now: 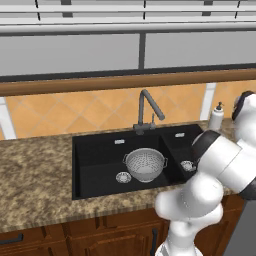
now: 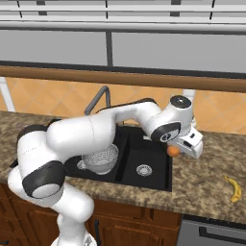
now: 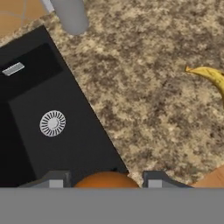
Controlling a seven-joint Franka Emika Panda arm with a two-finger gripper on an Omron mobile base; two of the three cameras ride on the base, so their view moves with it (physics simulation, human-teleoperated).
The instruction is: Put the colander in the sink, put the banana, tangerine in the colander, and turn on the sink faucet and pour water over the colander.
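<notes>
Tangerine (image 3: 106, 179) sits clamped between the gripper's (image 3: 106, 180) fingertips; the colander (image 2: 101, 159) lies off to its left, in the sink's (image 2: 156, 158) larger basin.

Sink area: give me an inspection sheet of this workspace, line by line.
Surface: speckled brown granite counter around a black double-basin sink.
Colander: colander upright in the large basin, nothing in it.
Tangerine: tangerine held between the claw's fingers, above the sink's right edge.
Banana: banana lying on the counter right of the sink, untouched.
Faucet: sink faucet behind the basins, no water seen.
Clutter: white soap dispenser at the back of the counter.
Claw: claw shut on the tangerine.
Cables: nothing seen.
Surroundings: orange tiled wall, wood cabinets below.
</notes>
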